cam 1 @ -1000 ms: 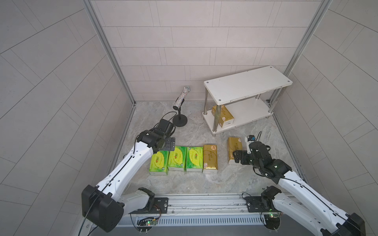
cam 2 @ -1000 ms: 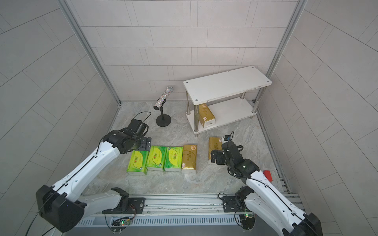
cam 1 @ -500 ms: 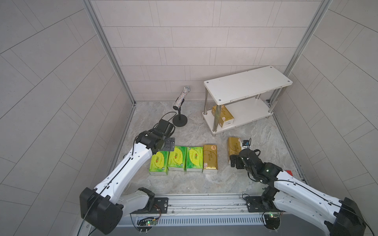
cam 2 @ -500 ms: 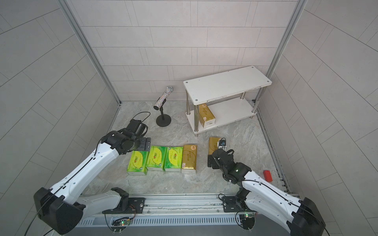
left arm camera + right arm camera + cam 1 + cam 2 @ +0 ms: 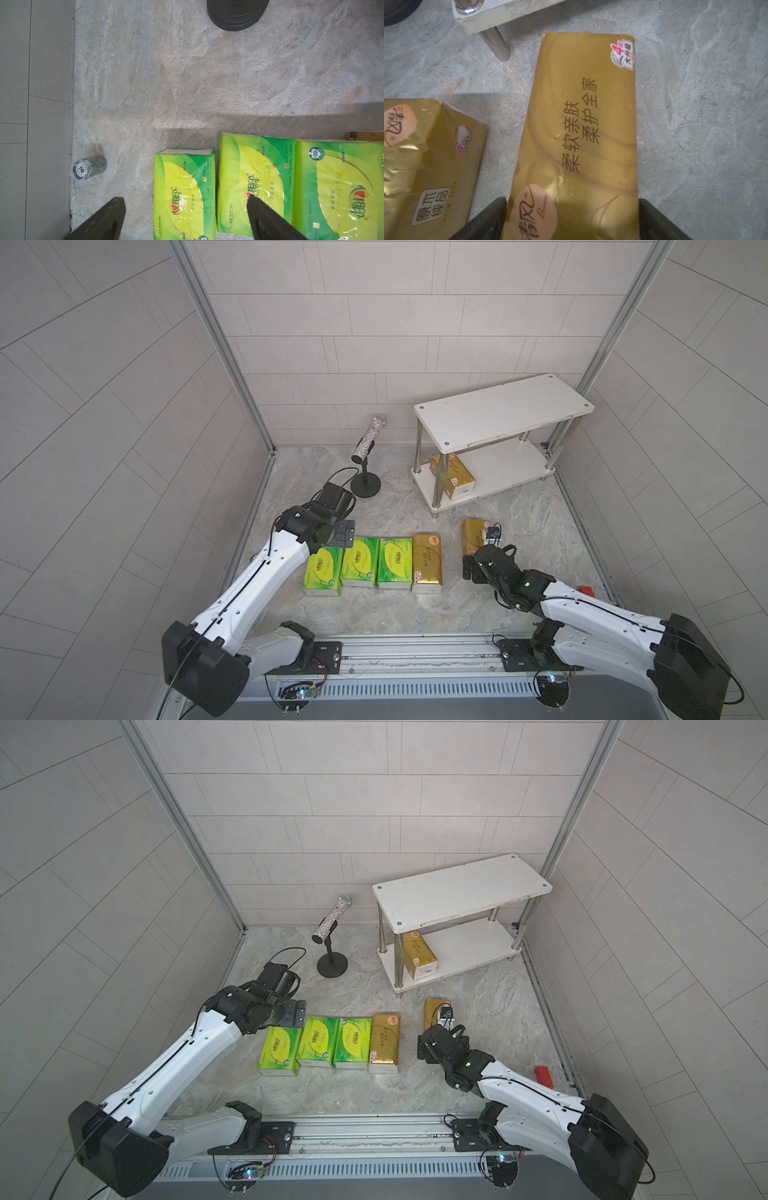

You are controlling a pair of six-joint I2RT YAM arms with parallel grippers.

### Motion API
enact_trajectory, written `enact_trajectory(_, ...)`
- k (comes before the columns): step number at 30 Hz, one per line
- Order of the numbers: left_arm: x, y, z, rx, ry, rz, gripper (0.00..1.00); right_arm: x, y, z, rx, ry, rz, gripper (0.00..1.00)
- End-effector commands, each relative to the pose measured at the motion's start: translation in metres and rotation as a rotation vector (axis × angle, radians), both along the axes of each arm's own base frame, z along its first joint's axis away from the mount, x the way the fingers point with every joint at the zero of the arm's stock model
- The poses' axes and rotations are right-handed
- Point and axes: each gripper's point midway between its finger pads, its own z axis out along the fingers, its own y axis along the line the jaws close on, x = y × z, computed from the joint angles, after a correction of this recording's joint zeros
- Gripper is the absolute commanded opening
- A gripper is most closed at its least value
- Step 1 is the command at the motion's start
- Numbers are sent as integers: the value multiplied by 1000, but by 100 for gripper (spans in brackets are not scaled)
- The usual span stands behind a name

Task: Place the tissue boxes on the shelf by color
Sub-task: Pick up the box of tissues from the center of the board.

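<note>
Grey marbled tabletop [image 5: 374, 626], pale tiled walls [image 5: 374, 323]. A gold tissue pack [image 5: 579, 124] lies near the shelf [image 5: 503, 410], inside the wide-open right gripper [image 5: 572, 207], seemingly unsqueezed; the left gripper [image 5: 185, 199], equally spread, hovers over green packs [image 5: 259, 176]

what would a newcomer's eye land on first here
Probably the three bright green tissue packs lined up side by side on the stone floor, with a gold pack closing the row. Next, the white shelf in the far corner with a second gold pack on its lower board, and the right tool open astride a lone gold pack.
</note>
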Motion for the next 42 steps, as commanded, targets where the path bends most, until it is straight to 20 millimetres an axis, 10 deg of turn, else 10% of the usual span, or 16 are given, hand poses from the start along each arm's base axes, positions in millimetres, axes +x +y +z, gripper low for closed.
enact_trajectory(1,-2,4,6,29,-9,-9,100,5,-1,3,-1,-25,-29,100)
enact_trajectory(24,3,5,10,36,-41,-16,100,17,2,-24,-69,-22,-37,84)
enact_trajectory(42,0,4,9,18,-46,-10,100,-14,-80,56,-14,-69,-199,75)
